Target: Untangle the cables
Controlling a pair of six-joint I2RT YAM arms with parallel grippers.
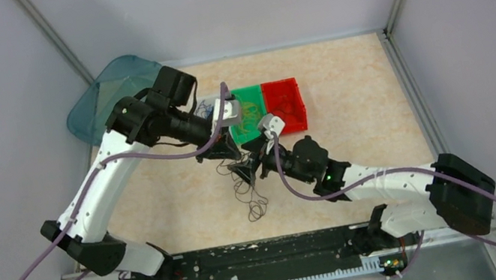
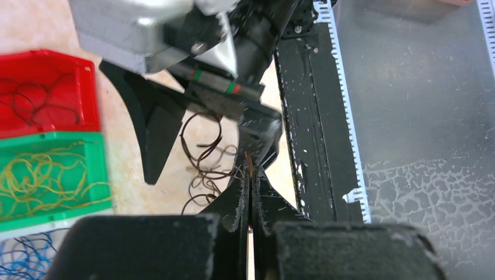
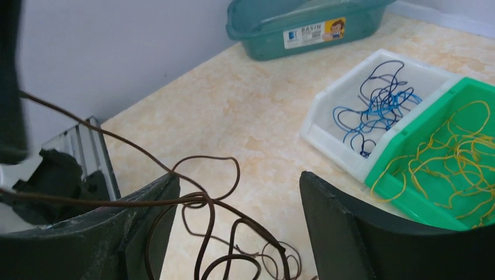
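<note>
Left jaws pinch brown cables (image 3: 195, 201) near the green bin (image 3: 408, 201).

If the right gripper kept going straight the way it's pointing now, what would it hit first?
The right gripper would first meet the dark brown curly wire looped between its open fingers. Beyond that seems to be only the beige tabletop, though depth is unclear.
</note>
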